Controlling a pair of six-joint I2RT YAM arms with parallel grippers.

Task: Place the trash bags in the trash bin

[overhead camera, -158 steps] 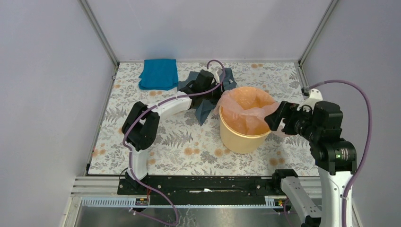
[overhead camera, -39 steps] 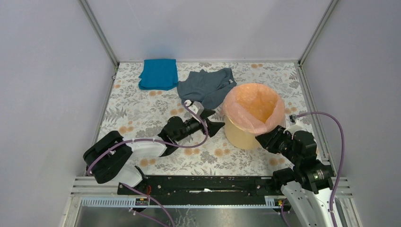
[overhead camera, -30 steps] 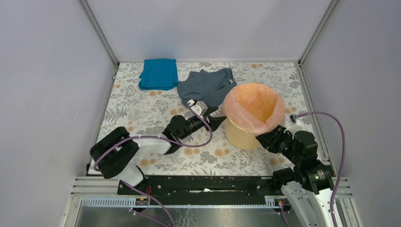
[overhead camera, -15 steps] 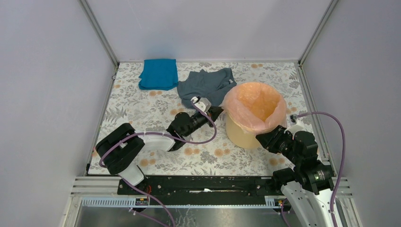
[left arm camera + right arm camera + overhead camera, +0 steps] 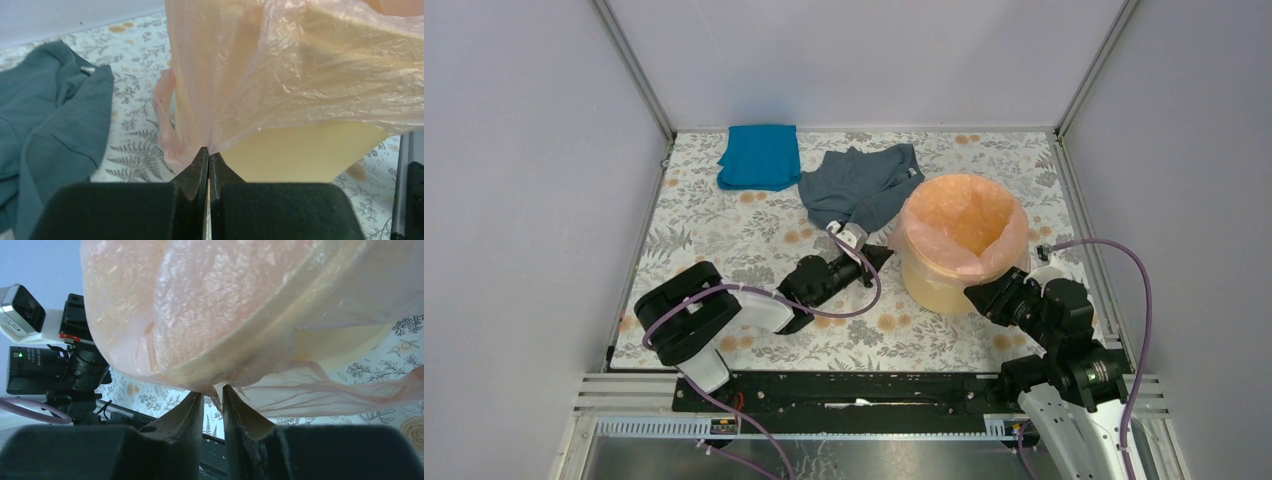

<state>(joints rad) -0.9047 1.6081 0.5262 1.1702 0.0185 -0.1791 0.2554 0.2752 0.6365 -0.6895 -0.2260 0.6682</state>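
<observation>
The yellow-orange trash bin (image 5: 932,290) stands at the right of the floral table. The pale-pink trash bag (image 5: 921,243) lines it and folds over its rim. My left gripper (image 5: 886,250) is at the bin's left side, low, shut on a pinch of the bag's overhanging film (image 5: 220,100), with the bin wall (image 5: 300,150) just behind. My right gripper (image 5: 977,294) is at the bin's near right side, under the rim. Its jaws stand narrowly apart with a taut fold of the bag (image 5: 200,305) caught at the tips of the right gripper (image 5: 213,390).
A grey-blue garment (image 5: 859,185) lies just left and behind the bin, close to my left arm, and shows in the left wrist view (image 5: 45,125). A bright blue folded cloth (image 5: 759,155) lies at the back left. Enclosure walls stand close on three sides.
My left gripper has moved toward the table's near edge at the bin's left side and shut on the bag's hanging edge. The right gripper has moved down and narrowed its jaws.
</observation>
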